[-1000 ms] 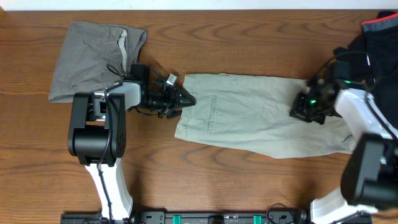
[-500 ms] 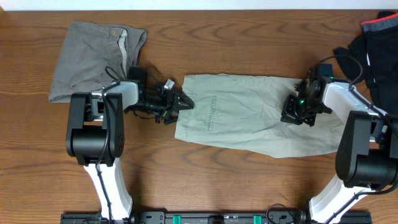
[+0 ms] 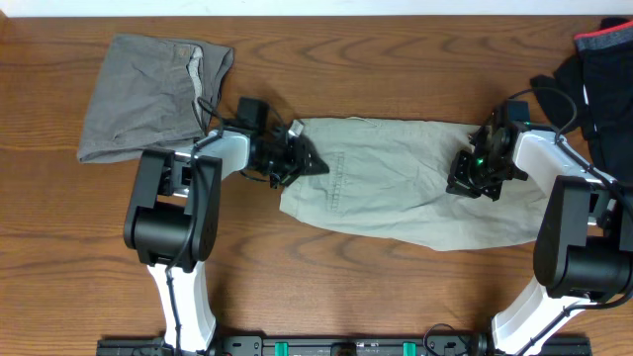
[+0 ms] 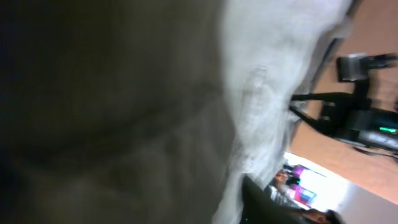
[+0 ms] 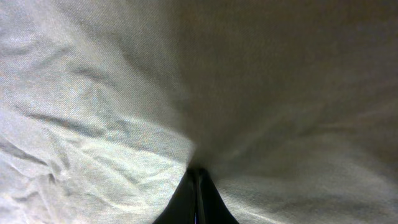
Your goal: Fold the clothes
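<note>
The pale khaki trousers [image 3: 396, 188] lie flat across the middle of the table. My left gripper [image 3: 315, 164] sits at their left waist edge. In the left wrist view blurred trouser cloth [image 4: 267, 74] fills much of the picture and only one dark finger [image 4: 267, 208] shows, so its jaws cannot be read. My right gripper [image 3: 473, 180] is over the right part of the trousers. Its fingers are shut together [image 5: 196, 173], with the cloth [image 5: 112, 124] puckered at their tips. The grey shorts [image 3: 148, 94] lie folded at the back left, apart from both grippers.
A heap of dark clothes [image 3: 603, 69] with a red band lies at the back right corner, close behind my right arm. Bare wooden table [image 3: 326, 297] runs along the front, where the two arm bases stand.
My left gripper has moved right from beside the trousers onto their left edge. My right gripper shifted a little left, drawing the trousers' right end in, then stayed still.
</note>
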{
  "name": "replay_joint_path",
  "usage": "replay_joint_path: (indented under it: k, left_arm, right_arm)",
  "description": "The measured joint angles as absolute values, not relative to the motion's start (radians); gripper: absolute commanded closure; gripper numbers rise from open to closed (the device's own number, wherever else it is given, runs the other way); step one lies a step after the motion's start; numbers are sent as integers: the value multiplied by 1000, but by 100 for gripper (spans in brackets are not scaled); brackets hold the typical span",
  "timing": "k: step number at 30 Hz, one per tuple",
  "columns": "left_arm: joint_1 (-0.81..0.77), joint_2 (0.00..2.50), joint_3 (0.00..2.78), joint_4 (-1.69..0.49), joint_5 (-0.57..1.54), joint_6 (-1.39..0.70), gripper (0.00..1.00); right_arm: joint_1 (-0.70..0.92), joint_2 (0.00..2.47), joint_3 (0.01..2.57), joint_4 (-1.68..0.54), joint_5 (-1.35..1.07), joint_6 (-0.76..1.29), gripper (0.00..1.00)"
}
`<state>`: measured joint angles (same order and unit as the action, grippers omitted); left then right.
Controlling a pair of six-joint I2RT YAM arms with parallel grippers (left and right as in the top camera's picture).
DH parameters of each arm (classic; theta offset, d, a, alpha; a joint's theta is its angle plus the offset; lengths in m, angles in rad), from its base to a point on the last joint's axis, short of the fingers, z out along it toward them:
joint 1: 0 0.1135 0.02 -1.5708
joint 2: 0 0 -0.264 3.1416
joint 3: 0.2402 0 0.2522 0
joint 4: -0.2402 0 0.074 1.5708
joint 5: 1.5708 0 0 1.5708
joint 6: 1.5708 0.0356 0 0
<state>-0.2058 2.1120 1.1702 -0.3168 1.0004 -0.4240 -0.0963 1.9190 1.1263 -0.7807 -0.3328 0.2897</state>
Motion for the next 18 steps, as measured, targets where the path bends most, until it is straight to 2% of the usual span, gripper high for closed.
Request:
replay_joint_path:
  k: [3, 6, 13, 18]
  left_arm:
    - [-205, 2115, 1169, -323, 976, -430, 89]
    - [-202, 2115, 1169, -334, 964, -426, 94]
    - [-174, 2051, 1163, -500, 886, -371, 94]
    - [-125, 1848, 1187, -764, 698, -266, 94]
  right_arm:
    - [-96, 1920, 1127, -775, -338, 290, 99]
    - [-96, 1922, 1128, -769, -345, 290, 99]
    - [-94, 1934, 1130, -760, -408, 290, 99]
    - [-101, 1941, 1129, -762, -478, 285, 99]
